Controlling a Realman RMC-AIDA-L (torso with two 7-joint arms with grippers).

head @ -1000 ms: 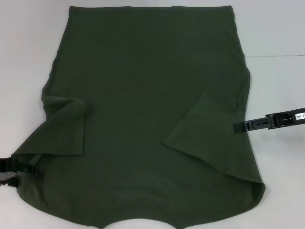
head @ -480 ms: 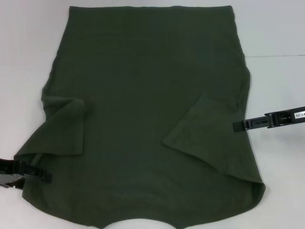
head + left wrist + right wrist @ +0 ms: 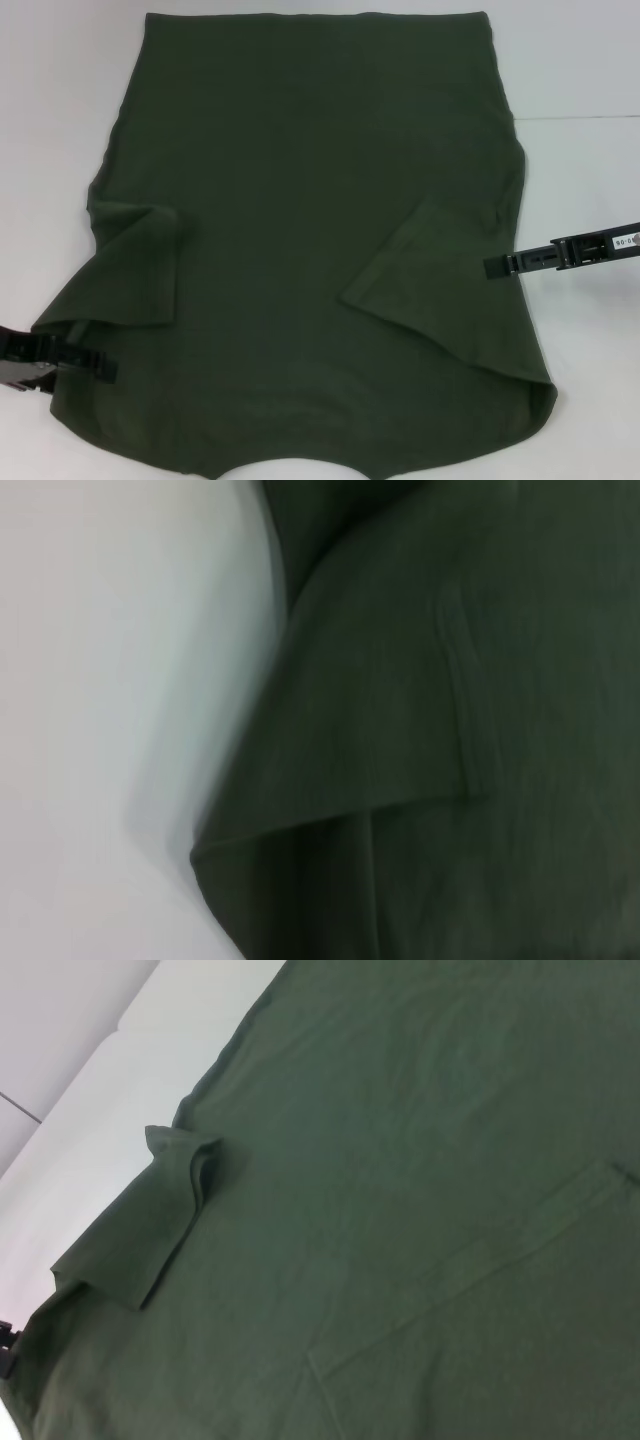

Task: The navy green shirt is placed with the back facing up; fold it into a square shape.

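The navy green shirt (image 3: 310, 240) lies flat on the white table (image 3: 590, 80), back side up. Its long way runs from the far edge down toward the robot. Both sleeves are already flipped in onto the body. The left gripper (image 3: 100, 366) sits at the shirt's near left edge. The right gripper (image 3: 492, 266) sits at the right edge by the folded sleeve. The right one is not pinching cloth, and I cannot tell whether the left one is. Each side fold looks like that side's arm's job.
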